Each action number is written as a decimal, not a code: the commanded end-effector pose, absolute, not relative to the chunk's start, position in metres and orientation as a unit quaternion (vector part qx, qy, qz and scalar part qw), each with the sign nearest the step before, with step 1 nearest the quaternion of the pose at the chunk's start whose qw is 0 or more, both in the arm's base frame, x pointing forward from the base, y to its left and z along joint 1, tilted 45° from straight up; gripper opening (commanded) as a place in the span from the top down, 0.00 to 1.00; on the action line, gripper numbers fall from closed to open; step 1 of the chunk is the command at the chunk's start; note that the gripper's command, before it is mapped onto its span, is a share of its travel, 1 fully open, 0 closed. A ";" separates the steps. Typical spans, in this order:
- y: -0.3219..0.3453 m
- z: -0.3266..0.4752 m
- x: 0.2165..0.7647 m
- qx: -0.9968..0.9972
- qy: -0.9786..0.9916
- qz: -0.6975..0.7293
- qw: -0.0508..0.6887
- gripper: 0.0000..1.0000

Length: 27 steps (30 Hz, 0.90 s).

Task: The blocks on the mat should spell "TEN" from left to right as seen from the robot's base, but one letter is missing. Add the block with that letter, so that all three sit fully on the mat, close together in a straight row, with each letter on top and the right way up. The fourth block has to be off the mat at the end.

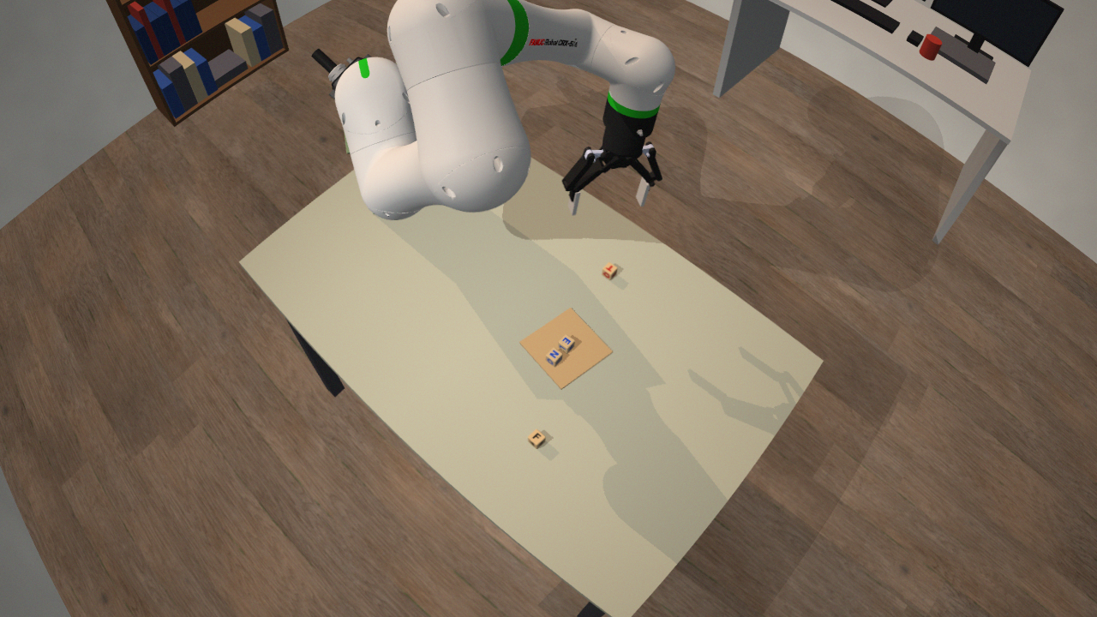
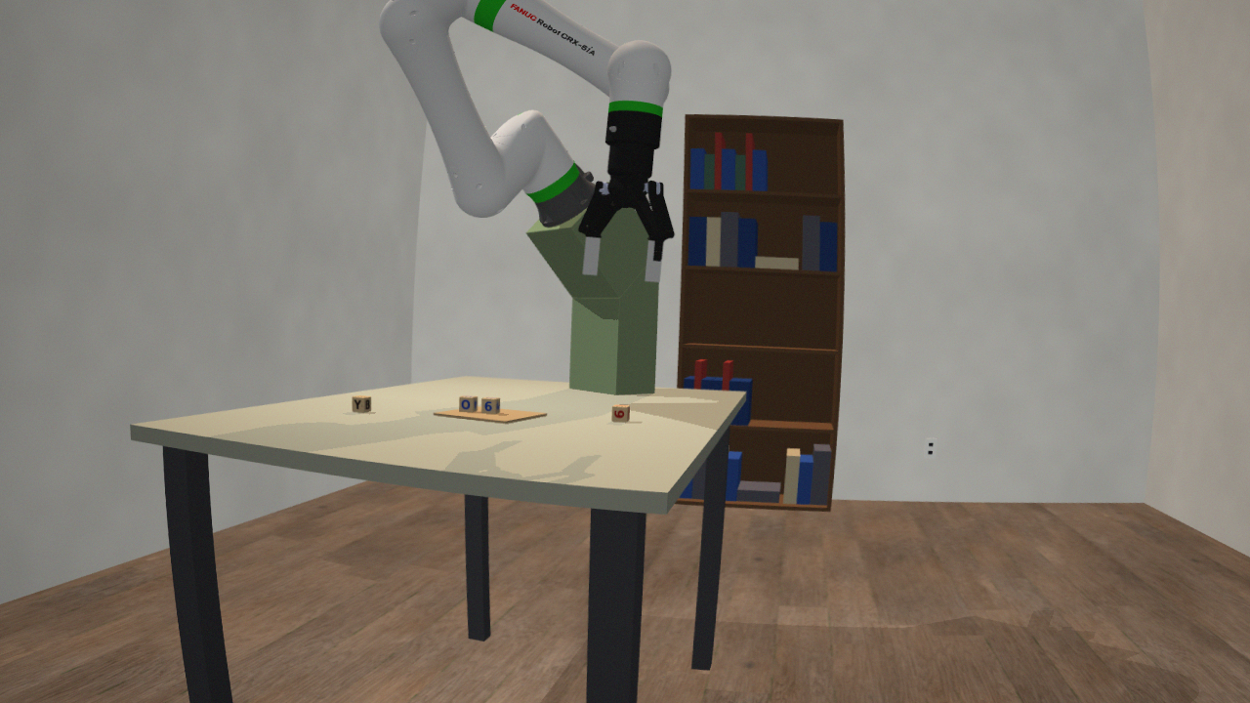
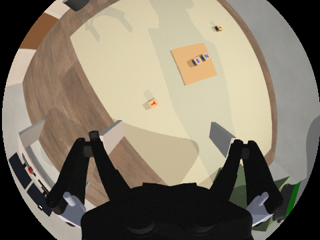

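A tan mat [image 1: 571, 351] lies near the middle of the table. On it stand two blocks side by side with blue letters, the E block [image 1: 567, 342] and the N block [image 1: 554, 355]. A block with a red T [image 1: 609, 271] lies off the mat toward the robot's side; it also shows in the wrist view [image 3: 153, 103]. A block with a dark F [image 1: 537, 439] lies off the mat toward the table's near edge. My gripper [image 1: 611, 198] is open and empty, high above the table near its far edge, well apart from all blocks.
The robot's green pedestal [image 2: 608, 323] stands at the table's back. A bookshelf [image 2: 758, 306] is behind the table. A desk with a monitor and keyboard [image 1: 905, 45] stands beyond the table's right side.
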<state>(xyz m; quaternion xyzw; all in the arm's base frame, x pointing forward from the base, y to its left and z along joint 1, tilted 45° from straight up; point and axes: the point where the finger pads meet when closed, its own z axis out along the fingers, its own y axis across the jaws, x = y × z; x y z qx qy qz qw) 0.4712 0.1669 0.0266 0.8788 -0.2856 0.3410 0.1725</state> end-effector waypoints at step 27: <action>0.138 -0.004 0.533 0.817 -0.325 0.437 0.190 0.00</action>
